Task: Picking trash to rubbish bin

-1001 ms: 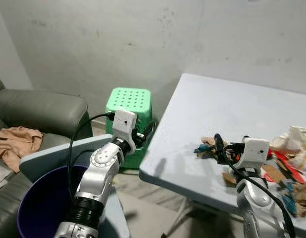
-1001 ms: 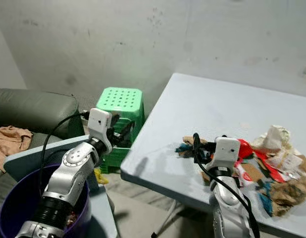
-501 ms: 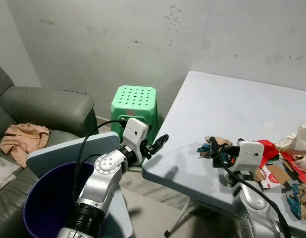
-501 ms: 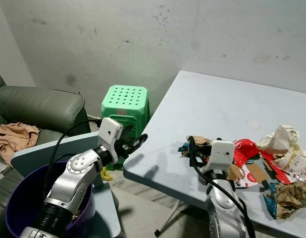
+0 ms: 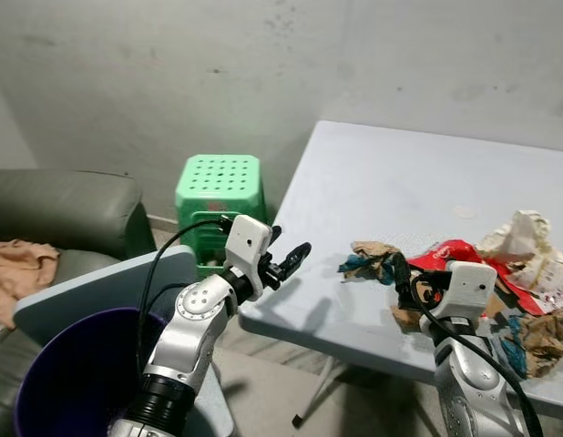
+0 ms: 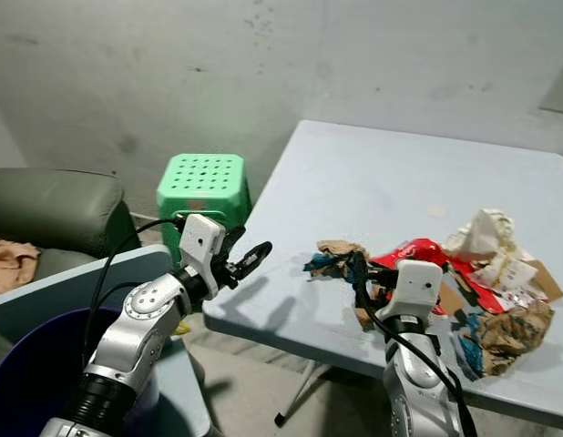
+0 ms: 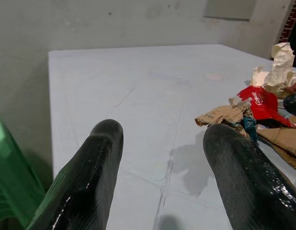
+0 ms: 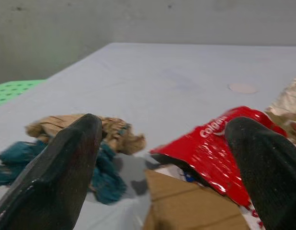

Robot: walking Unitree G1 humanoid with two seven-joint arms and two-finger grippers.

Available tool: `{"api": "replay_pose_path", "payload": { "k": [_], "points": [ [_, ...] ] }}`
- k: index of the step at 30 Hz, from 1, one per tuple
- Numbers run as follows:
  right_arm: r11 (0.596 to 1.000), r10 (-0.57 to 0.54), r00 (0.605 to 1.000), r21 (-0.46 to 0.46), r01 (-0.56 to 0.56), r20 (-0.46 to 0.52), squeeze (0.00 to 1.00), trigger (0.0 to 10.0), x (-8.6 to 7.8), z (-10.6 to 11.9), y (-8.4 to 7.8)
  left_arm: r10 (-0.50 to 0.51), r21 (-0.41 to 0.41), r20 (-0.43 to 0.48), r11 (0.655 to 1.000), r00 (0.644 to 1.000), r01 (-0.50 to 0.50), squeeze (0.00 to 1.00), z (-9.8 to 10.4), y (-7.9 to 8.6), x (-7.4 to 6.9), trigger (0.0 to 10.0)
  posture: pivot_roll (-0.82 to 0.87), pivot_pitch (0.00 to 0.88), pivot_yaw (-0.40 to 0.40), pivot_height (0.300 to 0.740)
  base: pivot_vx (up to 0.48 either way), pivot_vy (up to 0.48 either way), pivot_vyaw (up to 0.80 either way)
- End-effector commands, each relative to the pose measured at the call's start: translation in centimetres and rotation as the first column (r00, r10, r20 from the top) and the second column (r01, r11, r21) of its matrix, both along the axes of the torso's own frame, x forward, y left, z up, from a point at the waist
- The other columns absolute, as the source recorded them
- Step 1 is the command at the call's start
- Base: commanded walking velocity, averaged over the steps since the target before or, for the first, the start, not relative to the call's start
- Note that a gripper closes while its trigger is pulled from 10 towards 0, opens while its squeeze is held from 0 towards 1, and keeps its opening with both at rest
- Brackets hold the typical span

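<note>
A bare grey wall (image 5: 172,73), stained and speckled with dark marks, closes the far side of the room. A green plastic stool (image 5: 218,196) with a perforated top stands against it. To the left sits a dark grey-green leather sofa (image 5: 63,205) with a tan cloth (image 5: 17,273) lying on its seat. A pale blue table (image 5: 400,209) fills the right, on thin metal legs (image 5: 318,401) over a concrete floor (image 5: 263,378).

Dim, even indoor light, soft shadows on the table (image 5: 418,182), glossy highlights on blurred near fingers (image 7: 95,177).
</note>
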State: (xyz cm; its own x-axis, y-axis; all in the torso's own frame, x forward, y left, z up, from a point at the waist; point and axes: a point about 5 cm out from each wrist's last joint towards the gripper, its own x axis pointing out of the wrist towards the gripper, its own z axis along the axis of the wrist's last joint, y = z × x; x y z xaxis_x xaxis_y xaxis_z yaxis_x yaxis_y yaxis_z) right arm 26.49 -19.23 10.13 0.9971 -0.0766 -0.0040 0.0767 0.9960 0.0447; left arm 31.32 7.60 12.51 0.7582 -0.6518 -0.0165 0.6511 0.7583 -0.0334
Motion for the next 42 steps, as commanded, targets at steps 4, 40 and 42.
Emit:
{"api": "replay_pose_path", "payload": {
  "k": [4,40,42],
  "points": [
    [1.000,0.006,1.000,0.001,-0.006,0.012,0.00,10.0,0.1,0.5,0.1,0.013,-0.029,0.015,0.999,1.000,-0.013,0.00,0.7,0.2,0.2,10.0,-0.08,0.000,-0.028,0.740,0.000,-0.480,-0.71],
    [0.983,0.182,0.983,-0.020,-0.182,0.008,0.00,10.0,-0.5,1.6,0.9,0.070,0.052,-0.120,0.997,0.990,-0.064,0.00,-1.0,2.1,0.8,10.0,-0.10,0.000,-0.038,0.740,0.000,-0.027,-0.10],
    [0.973,0.228,0.974,-0.033,-0.228,0.004,0.00,10.0,-0.7,1.8,1.2,0.059,0.061,-0.121,0.997,0.991,-0.052,0.00,-1.0,2.0,1.0,10.0,-0.10,0.000,-0.039,0.740,0.000,0.000,0.00]
  ]
}}
